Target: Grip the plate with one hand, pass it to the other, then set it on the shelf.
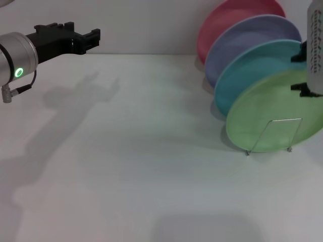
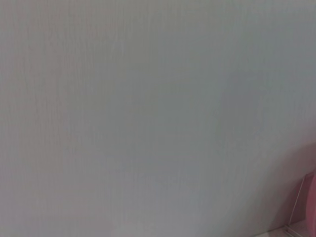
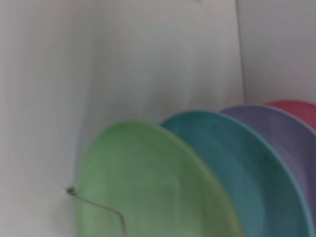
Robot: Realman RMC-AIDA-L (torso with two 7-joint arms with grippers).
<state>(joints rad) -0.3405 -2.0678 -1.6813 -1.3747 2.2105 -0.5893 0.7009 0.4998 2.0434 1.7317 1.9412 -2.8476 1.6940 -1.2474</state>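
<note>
Your left gripper hangs in the air at the far left of the table, holding nothing; its black fingers point toward the plates, and they stand partly open. The green ring light glows on its silver arm.

Your right gripper sits at the right edge, just at the rim of the light-green plate; its two black fingertips stand apart.

The light-green plate stands tilted in the front slot of the wire rack. Behind it lean the turquoise plate, the lavender plate and the pink plate.
</note>
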